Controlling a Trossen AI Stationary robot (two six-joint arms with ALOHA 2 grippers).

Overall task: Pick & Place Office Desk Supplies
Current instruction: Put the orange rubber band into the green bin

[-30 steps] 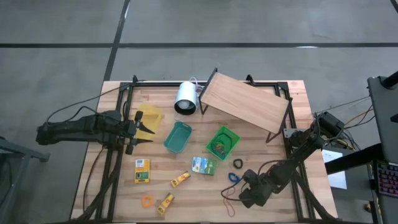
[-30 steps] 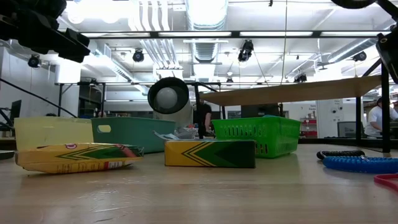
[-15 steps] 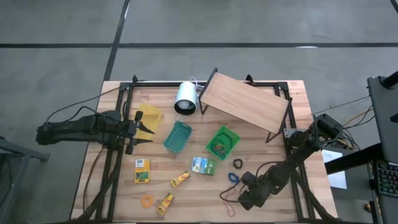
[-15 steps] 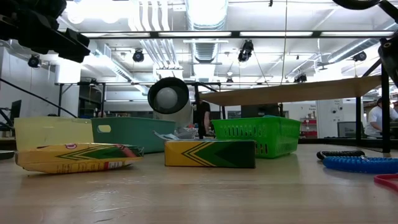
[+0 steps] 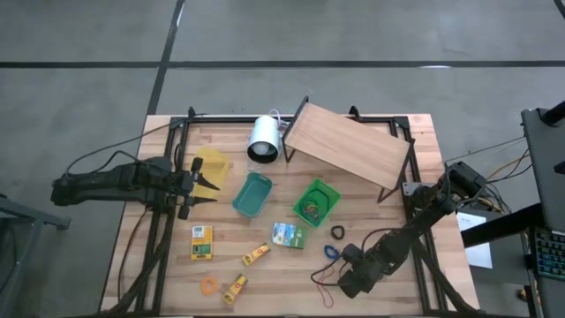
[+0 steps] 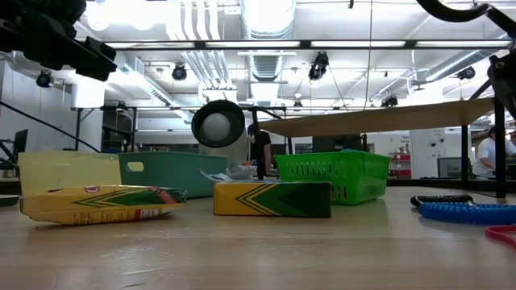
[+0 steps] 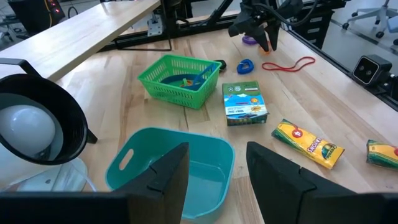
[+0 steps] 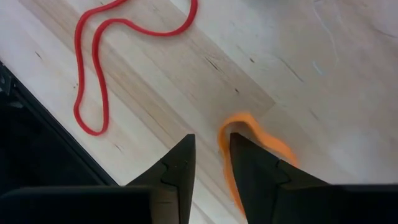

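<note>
Hovering low over the near right part of the bench (image 5: pixel 406 177), the right end effector (image 8: pixel 208 149) has its two fingers set narrowly apart over an orange rubber-band loop (image 8: pixel 249 140) lying flat on the wood, one finger seeming to sit inside the loop and one outside; nothing is clamped yet. A red rubber-band loop (image 8: pixel 118 56) lies just beside it, apart from the fingers. Judging by its look, the orange loop is very light, limp and thin, so it will likely flatten and slide rather than stand up; a pinch across a single strand, with the fingertips pressed down to the bench, seems the surest hold. The left end effector (image 5: pixel 205 185) waits released, fingers apart, above the edge of the yellow bin, holding nothing.
</note>
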